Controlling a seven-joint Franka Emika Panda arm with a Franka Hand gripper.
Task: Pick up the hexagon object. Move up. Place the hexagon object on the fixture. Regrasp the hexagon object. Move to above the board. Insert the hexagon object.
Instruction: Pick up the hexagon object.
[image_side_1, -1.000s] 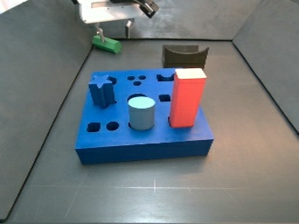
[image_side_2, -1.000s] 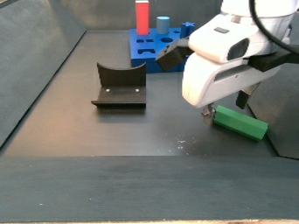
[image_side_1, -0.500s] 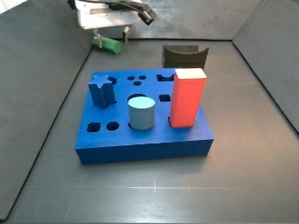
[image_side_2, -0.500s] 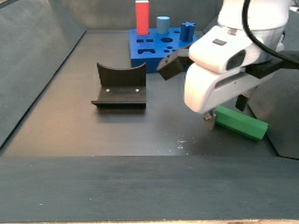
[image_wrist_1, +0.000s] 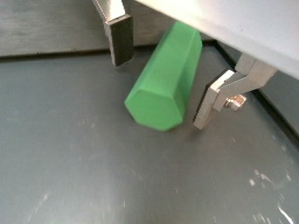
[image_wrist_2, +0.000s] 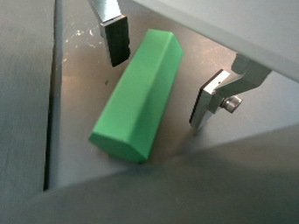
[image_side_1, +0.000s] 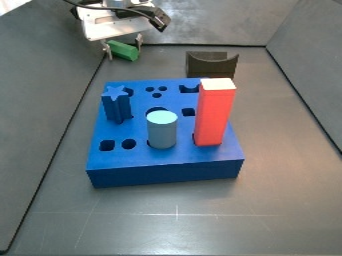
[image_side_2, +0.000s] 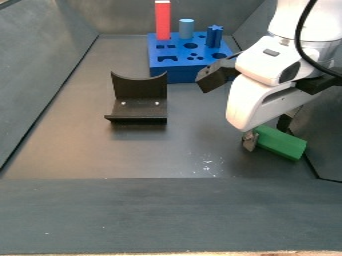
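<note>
The green hexagon object (image_wrist_1: 167, 74) lies flat on the dark tray floor near the wall; it also shows in the wrist view (image_wrist_2: 138, 94) and in both side views (image_side_1: 124, 49) (image_side_2: 282, 143). My gripper (image_wrist_1: 163, 68) is open and straddles it, one finger (image_wrist_1: 121, 42) on each side with a gap to the bar; it shows too in a wrist view (image_wrist_2: 158, 74). The blue board (image_side_1: 167, 130) sits mid-tray. The dark fixture (image_side_2: 135, 97) stands apart on the floor.
A tall red block (image_side_1: 215, 112), a pale blue cylinder (image_side_1: 162, 129) and a dark blue piece (image_side_1: 115, 103) stand in the board. The tray wall (image_side_1: 60, 85) runs close beside the hexagon object.
My gripper has come down around the hexagon object; its body now hides more of the bar in a side view. The bar has not moved.
</note>
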